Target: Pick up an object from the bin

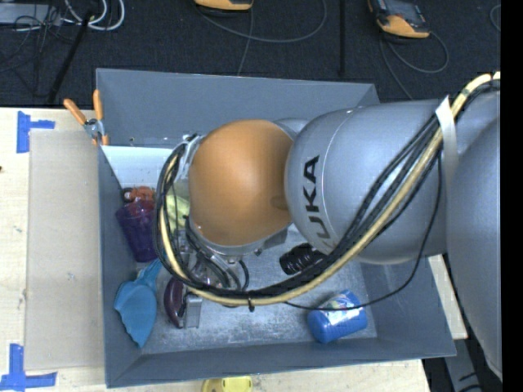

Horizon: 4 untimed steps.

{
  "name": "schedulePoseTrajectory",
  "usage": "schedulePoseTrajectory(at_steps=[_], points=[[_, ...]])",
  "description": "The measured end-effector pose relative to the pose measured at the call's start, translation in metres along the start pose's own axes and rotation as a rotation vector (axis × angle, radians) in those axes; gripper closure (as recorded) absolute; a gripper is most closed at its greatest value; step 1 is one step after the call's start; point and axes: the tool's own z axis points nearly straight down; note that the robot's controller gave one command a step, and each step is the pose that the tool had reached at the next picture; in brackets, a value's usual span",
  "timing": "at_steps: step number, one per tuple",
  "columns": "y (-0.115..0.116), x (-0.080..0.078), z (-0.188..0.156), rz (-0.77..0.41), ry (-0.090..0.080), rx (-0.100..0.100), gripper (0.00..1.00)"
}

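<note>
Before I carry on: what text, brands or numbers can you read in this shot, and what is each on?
"UKA": large dark letters running sideways on the grey arm housing, near the orange cover; part of the word seems hidden.
Blue cylinder at the bin's lower right: pale patch on top, nothing readable on it.
No other text can be read.
</note>
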Motion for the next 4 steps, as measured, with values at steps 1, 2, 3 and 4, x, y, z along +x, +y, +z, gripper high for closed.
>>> schedulePoseTrajectory(at_steps=[1,2,3,4], points=[[-0.001,-0.002,-0.005,0.006,-0.007,-0.002,0.0],[-0.029,-0.025,0.057,-0.055,-0.013,-0.003,0.0],[-0.032,-0.038,0.117,-0.062,-0.012,-0.003,0.0],[-0.046,-0.078,0.139,-0.213,-0.009,-0.002,1.0]])
